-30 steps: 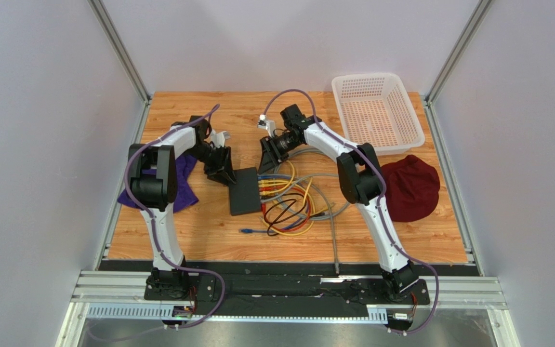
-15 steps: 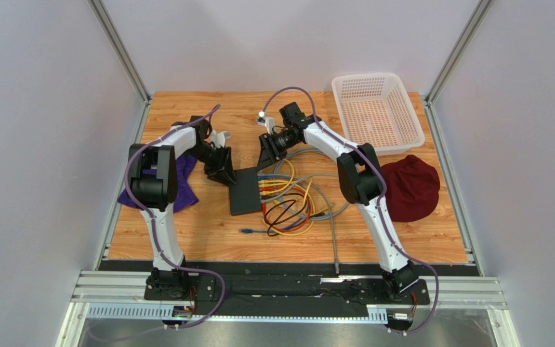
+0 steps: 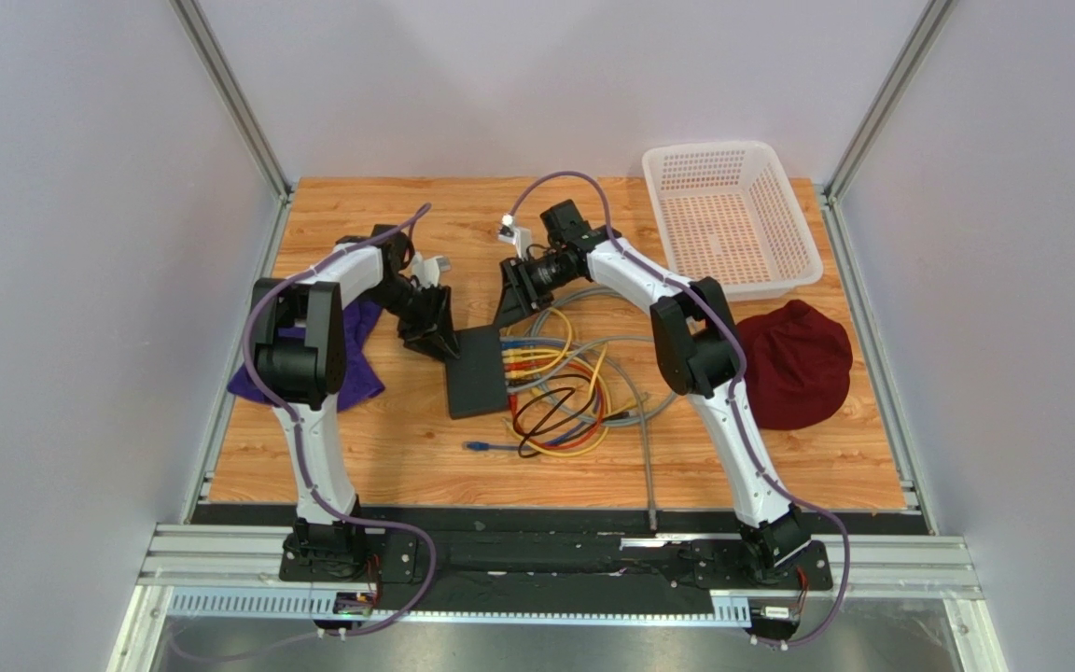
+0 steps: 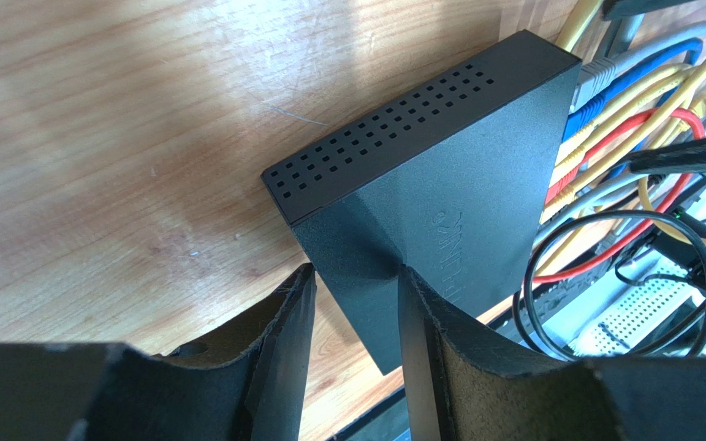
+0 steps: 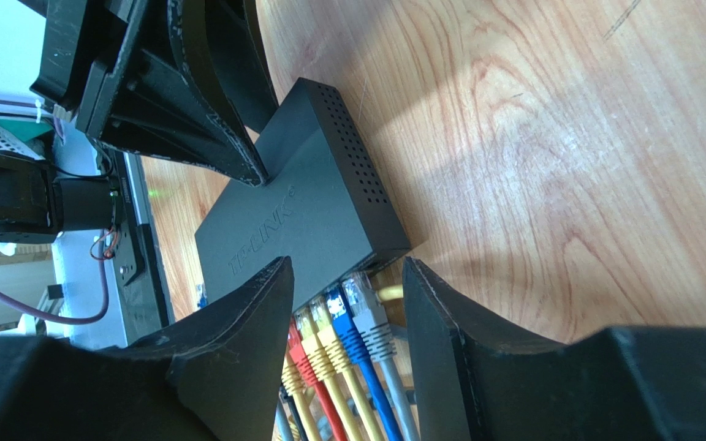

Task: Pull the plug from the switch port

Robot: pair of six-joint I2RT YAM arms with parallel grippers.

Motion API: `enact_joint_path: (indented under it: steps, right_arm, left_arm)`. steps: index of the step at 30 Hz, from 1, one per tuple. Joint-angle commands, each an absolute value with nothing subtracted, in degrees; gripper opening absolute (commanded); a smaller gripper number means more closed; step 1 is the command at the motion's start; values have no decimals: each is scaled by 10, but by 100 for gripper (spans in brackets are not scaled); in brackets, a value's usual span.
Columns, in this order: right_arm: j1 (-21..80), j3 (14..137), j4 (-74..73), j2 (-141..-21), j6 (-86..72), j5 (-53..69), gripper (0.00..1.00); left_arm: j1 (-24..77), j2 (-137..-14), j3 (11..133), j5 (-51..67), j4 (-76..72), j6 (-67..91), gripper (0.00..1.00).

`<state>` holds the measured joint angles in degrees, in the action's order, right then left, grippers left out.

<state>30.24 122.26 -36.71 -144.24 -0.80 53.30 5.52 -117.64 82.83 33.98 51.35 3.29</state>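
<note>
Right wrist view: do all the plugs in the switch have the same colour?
No, the switch holds a red plug, a blue plug and a grey plug.

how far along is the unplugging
Done: the left gripper has the switch clamped by a corner. In hand: the right gripper hangs with open jaws either side of the blue plug and grey plug. Left: closing and pulling; every visible plug is seated.

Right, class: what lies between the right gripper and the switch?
Right wrist view: the plugs seated in the switch; the grey plug and blue plug sit nearest the right gripper.
</note>
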Motion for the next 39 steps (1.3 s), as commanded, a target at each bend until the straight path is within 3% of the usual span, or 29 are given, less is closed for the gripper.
enact_joint_path:
  steps: [1,24,39]
  right_arm:
    - [303,1203,-385,-1451,-4,547,51]
    - [295,1173,-432,-1457,49,548,42]
    - [296,1191,-368,-1487,-54,599,40]
  left_arm:
    - [64,-1174,846,354,524,23,47]
    - [64,-1180,854,352,526,20,46]
    - [67,-1183,858,349,529,15,46]
